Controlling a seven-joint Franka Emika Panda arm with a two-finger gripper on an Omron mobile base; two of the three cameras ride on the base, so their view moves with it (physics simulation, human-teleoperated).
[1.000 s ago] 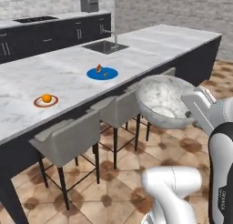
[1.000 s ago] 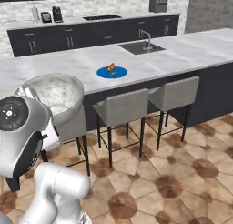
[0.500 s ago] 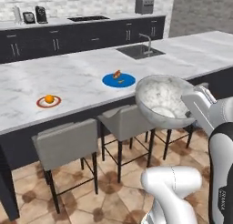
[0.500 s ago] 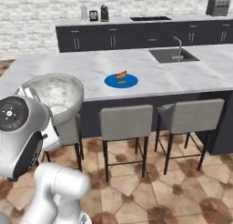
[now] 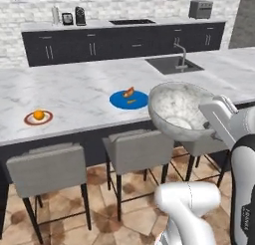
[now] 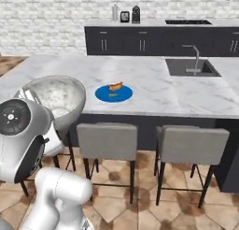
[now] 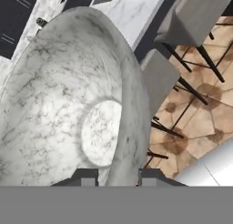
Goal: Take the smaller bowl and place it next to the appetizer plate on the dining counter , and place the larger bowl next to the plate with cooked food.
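1. Two fingers pinch the rim of the larger bowl, one tip inside the wall and one outside (seen in the hand view).
2. Held in the air, the marbled bowl hangs in front of the worktop, above the grey stools.
3. On the marble top lies the blue plate with cooked food on it, near the bowl but apart from it.
4. Farther left along the same top sits the red-rimmed plate carrying an orange item.
5. A sink is set into the top on the far side of the blue plate.
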